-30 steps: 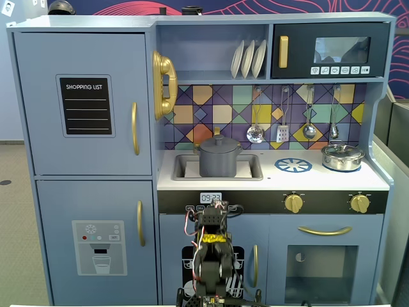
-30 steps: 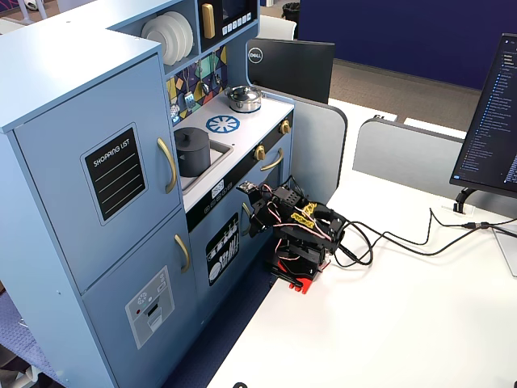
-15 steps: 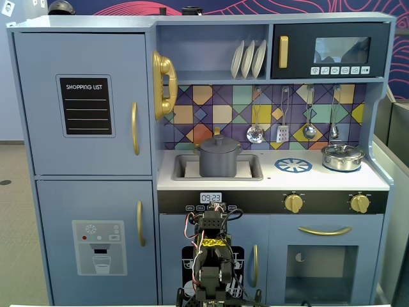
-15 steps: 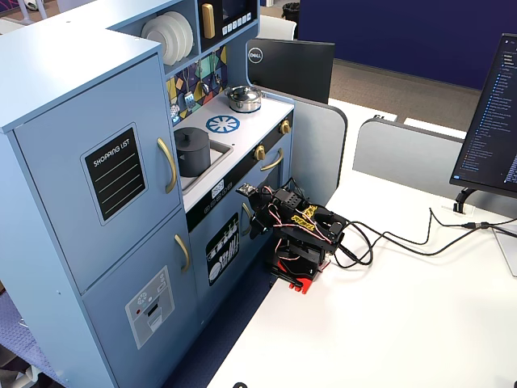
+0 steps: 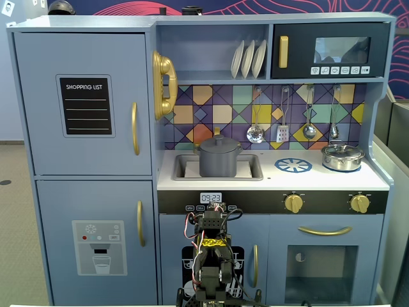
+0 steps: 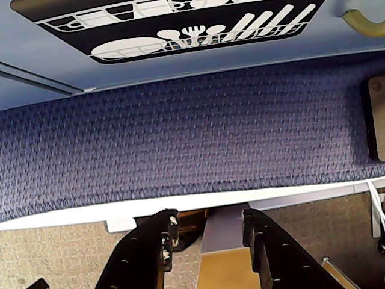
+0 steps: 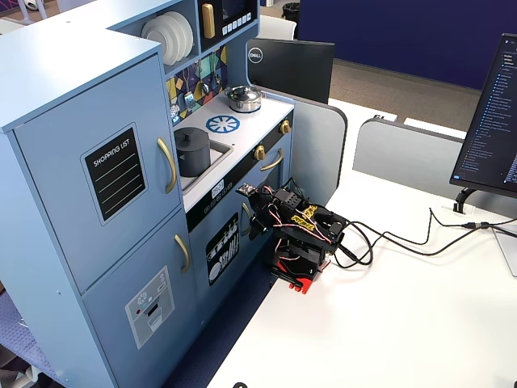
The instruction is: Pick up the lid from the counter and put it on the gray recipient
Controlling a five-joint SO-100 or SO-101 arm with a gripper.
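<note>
The gray recipient [image 5: 219,164] stands in the sink of the toy kitchen, also seen in the other fixed view [image 7: 191,155]. The lid [image 5: 218,142] sits on top of it, knob up, flush with the rim [image 7: 191,134]. My arm is folded low on the white table in front of the kitchen's lower doors. My gripper [image 6: 209,218] is open, with nothing between its fingers. It points down over the table edge at the blue carpet, well below the counter and apart from the pot [image 7: 257,221].
A shiny silver pot with a glass lid [image 5: 342,157] stands at the counter's right, beside a blue-and-white burner disc [image 5: 293,165]. Utensils hang on the backsplash. Cables [image 7: 388,238] trail from the arm's base across the white table toward a monitor [image 7: 493,121].
The arm has sunk a little lower into its folded pose compared with one second ago. The pot and lid have not moved.
</note>
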